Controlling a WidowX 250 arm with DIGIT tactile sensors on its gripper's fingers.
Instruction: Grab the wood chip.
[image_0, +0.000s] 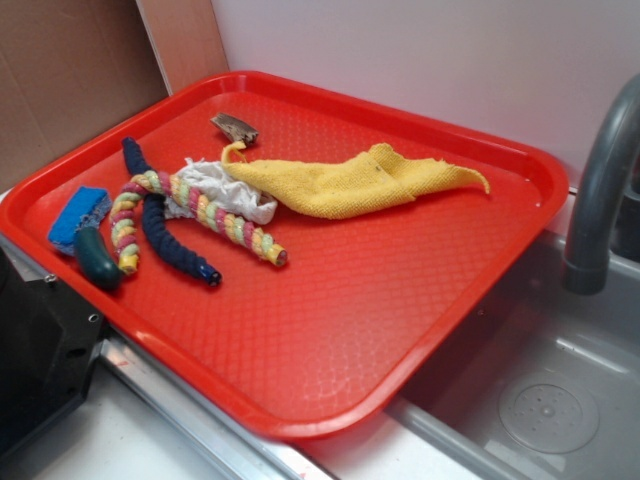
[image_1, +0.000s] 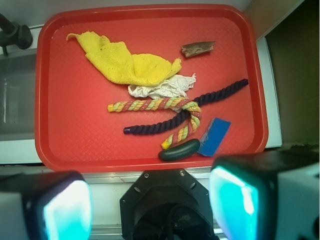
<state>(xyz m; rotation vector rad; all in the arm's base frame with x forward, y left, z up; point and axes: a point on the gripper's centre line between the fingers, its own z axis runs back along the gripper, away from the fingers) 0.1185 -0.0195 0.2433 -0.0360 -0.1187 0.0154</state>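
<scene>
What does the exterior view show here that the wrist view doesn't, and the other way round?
Only the exterior view shows the sink's drain. Only the wrist view shows the gripper, open, hanging off the tray's near edge. Both show the red tray holding the wood chip lying apart near a corner, the yellow cloth, white rag, braided rope, dark rope, green pickle toy and blue sponge, plus the grey faucet.

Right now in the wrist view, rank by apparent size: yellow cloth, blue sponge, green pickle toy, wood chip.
1. yellow cloth
2. blue sponge and green pickle toy: look alike, not ranked
3. wood chip, smallest, though farthest from the camera
</scene>
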